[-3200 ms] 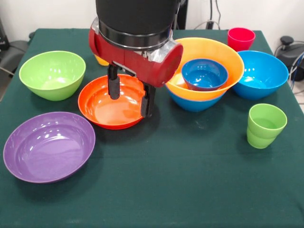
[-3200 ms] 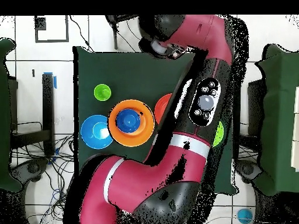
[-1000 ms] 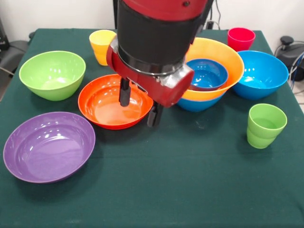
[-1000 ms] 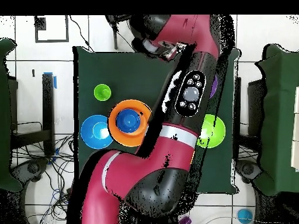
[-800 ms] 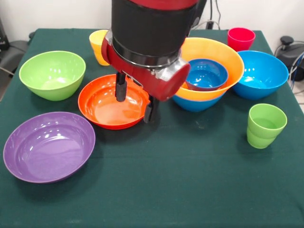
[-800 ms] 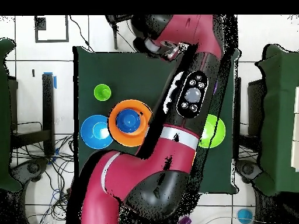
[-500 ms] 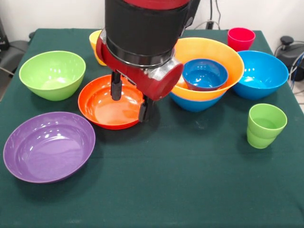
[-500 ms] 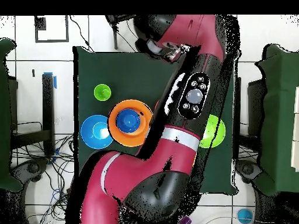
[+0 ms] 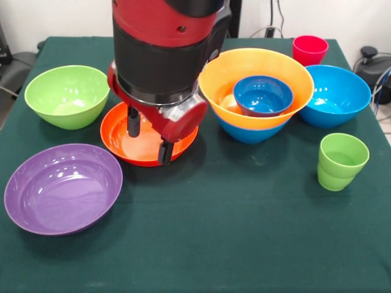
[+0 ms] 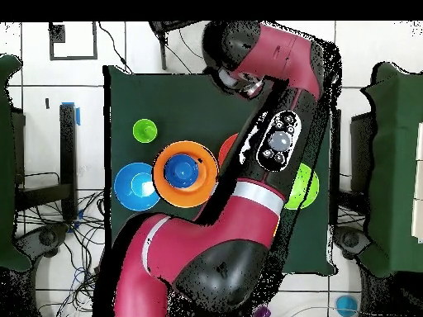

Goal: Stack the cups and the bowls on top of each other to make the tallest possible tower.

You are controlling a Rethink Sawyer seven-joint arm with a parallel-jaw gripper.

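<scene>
Green table (image 9: 244, 238): small blue bowl (image 9: 263, 95) nested in yellow-orange bowl (image 9: 256, 70).

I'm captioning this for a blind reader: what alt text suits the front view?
The robot's open gripper hangs in the air in front of an orange-red bowl on a green-clothed table. Beside it a small blue bowl sits in a yellow-orange bowl nested in a blue one; other bowls and cups stand around.
</scene>
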